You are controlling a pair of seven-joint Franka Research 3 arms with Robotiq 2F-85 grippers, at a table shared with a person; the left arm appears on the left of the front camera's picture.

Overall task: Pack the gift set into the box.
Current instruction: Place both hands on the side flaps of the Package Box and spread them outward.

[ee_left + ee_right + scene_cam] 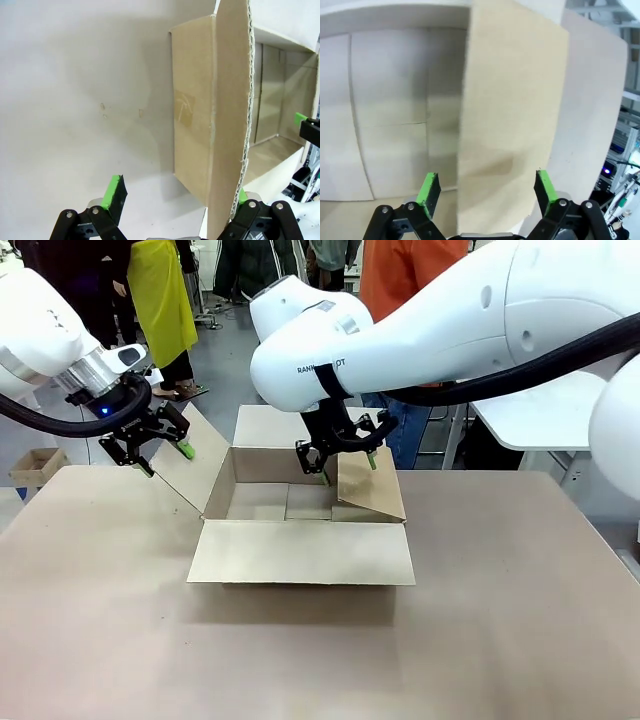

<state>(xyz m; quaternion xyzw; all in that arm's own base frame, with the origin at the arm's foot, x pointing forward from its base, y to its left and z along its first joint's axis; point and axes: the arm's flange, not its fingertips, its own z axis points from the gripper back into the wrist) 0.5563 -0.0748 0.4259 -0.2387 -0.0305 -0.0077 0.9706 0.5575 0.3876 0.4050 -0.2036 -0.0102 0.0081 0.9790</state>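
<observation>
1. The box (262, 472) stands in the middle of the table (120, 640), mouth up. Its near flap (300, 552) sticks out above the table, and the floor inside is bare cardboard
2. The left gripper (168, 460) hangs at the left flap (195, 470), which leans outward. In the left wrist view the left gripper (177, 194) is spread wide and the flap's (227, 100) raw edge runs up between the fingers, close to one of them; nothing is clamped
3. The right gripper (347, 468) sits over the right flap (372, 490), which tilts in over the opening. In the right wrist view the right gripper (487, 186) is also wide open, and the flap (510, 125) stands between the green pads, ungripped
4. The step in hand looks like clearing the mouth so the gift set can go in
5. To do it well, close each gripper low on its flap, near the fold and square to the board, then swing the flap outward along its hinge line
6. Fold the right flap first, since it shades the opening
7. Move slowly: a hard pull could drag or tip the light box or crease the flap
</observation>
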